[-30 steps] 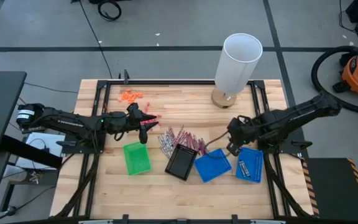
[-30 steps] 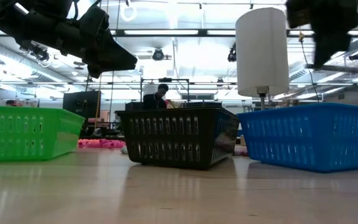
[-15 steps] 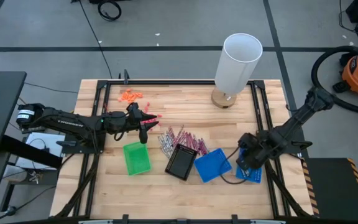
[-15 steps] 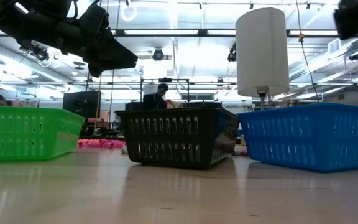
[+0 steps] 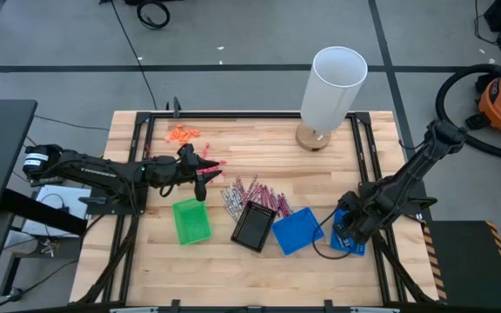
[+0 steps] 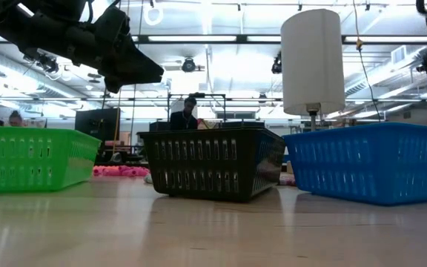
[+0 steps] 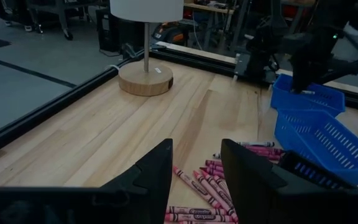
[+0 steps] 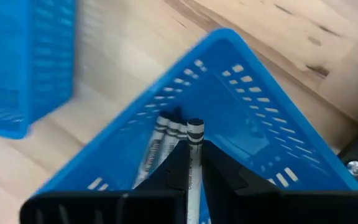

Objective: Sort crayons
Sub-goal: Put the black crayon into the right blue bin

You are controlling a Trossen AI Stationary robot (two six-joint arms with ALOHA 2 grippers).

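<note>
The right claw (image 5: 344, 231) hangs low inside the far-right blue tray (image 5: 356, 243), its 2 fingers (image 8: 219, 168) clamped on 1 grey crayon (image 8: 194, 163). In the right wrist view, 3 more grey crayons (image 8: 160, 138) lie on the tray floor just beside the held one, and the tray's perforated walls close in around the fingertips at a corner. Just beyond that wall sits the second blue tray (image 5: 297, 230), with bare worktop (image 8: 135, 68) showing between them.

The left claw (image 5: 203, 174) hovers above the worktop with its fingers (image 7: 156, 174) apart and nothing between them. Directly ahead of it lies the loose pile of crayons (image 5: 250, 196), mostly pink-magenta (image 7: 207, 186) with some grey ones at the near edge, all flat on the wood. Past the pile, the black tray (image 5: 254, 226) touches the second blue tray. The green tray (image 5: 190, 220) sits just below the left claw, apart from the pile.

Behind the left claw, a small scatter of orange bits (image 5: 182, 134) lies near the worktop's far edge, and a few red bits (image 5: 217, 163) sit just beside the claw. A white lamp on a round wooden base (image 5: 314, 136) stands well apart, beyond the pile. In the low view a person (image 6: 187, 115) shows in the room behind the black tray.
</note>
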